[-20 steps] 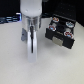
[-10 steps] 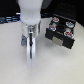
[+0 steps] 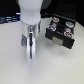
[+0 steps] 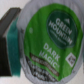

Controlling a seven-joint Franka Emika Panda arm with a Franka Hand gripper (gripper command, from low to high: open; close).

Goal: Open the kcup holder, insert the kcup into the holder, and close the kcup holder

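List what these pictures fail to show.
- Exterior view: gripper state; the near finger hides the other, and no kcup shows.
- Exterior view: kcup holder pod tops are blurred, labels unreadable.
- Wrist view: kcup fills the picture; its body and surroundings are hidden.

Kcup [image 4: 54, 41]: lid bright green with white lettering, a dark band with white text lower down, and a pale whitish rim. Gripper [image 3: 31, 47]: white in the exterior view; in the wrist view one finger [image 4: 10, 42] was black with a teal pad. Kcup holder [image 3: 61, 34]: black, the pods in its tray showing red, white and light blue tops. Table [image 3: 60, 67]: plain off-white. Background above the table: dark, with bluish patches.
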